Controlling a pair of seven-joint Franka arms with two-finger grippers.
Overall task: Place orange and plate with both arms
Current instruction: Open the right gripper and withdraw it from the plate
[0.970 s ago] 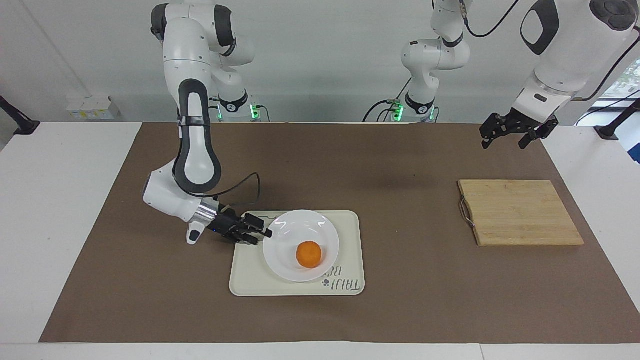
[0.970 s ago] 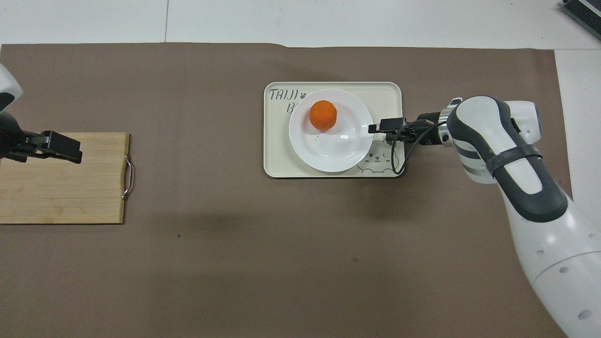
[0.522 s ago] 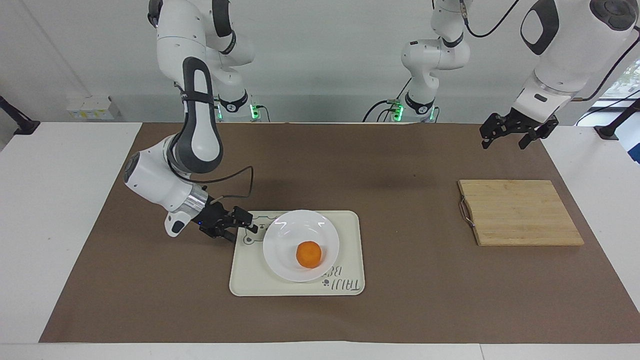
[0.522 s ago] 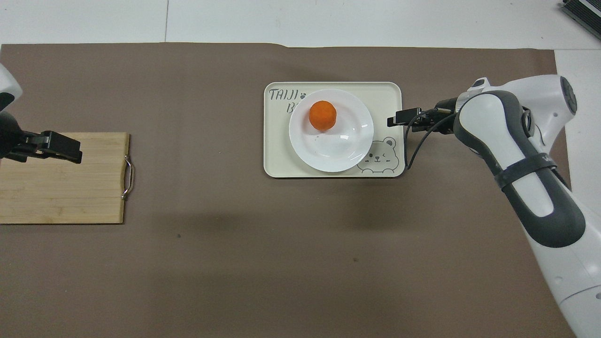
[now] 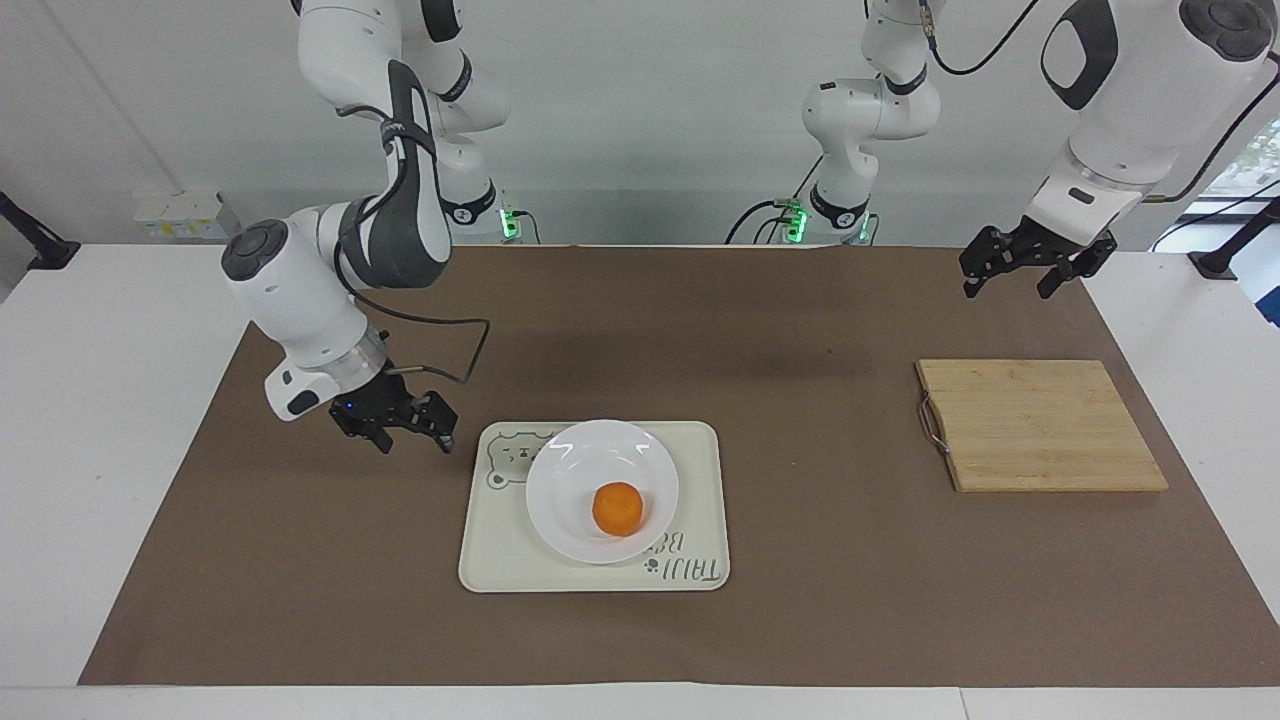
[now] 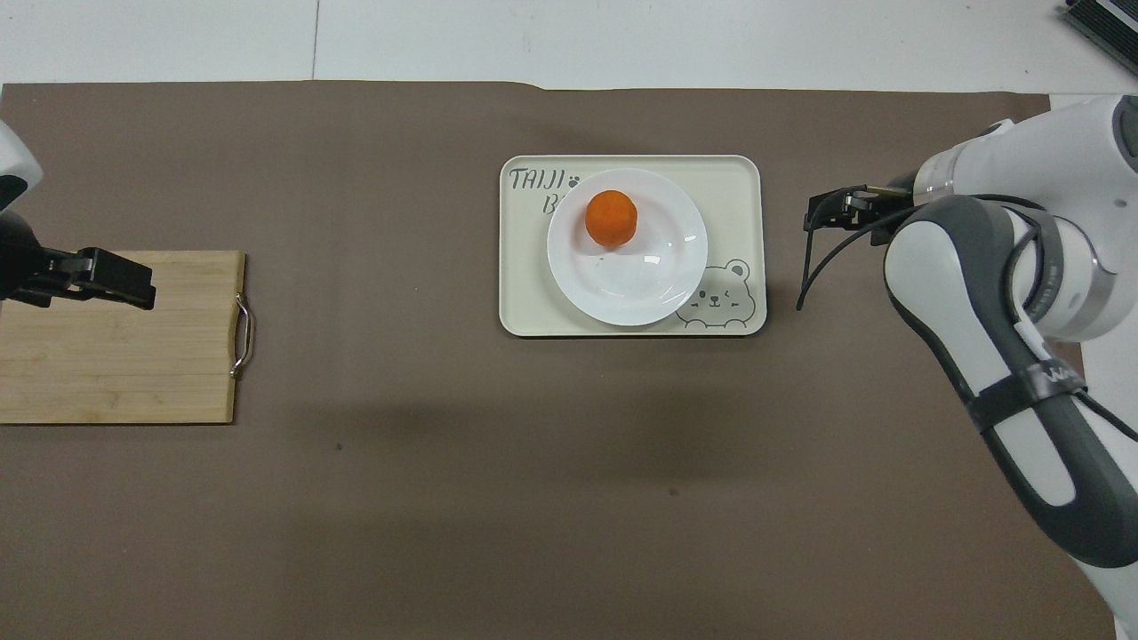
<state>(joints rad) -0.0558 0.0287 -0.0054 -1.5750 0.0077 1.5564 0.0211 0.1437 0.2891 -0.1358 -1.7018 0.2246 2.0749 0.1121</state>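
Note:
The orange (image 5: 618,508) (image 6: 611,218) lies in the white plate (image 5: 600,455) (image 6: 628,276). The plate sits on a cream tray (image 5: 700,470) (image 6: 524,302) with a bear drawing, mid-table. My right gripper (image 5: 415,445) (image 6: 831,209) hangs open and empty, pointing down over the brown mat just beside the tray, toward the right arm's end. It touches neither tray nor plate. My left gripper (image 5: 1007,290) (image 6: 116,280) waits raised and open, holding nothing, over the cutting board's end of the table.
A wooden cutting board (image 5: 1040,425) (image 6: 116,356) with a metal handle lies toward the left arm's end. Two smaller white arms (image 5: 860,110) with green lights stand at the robots' edge. A brown mat (image 5: 800,600) covers the table.
My right gripper has drawn away from the plate's rim, off the tray toward the right arm's end, risen and turned downward. Plate, orange and left gripper have not moved.

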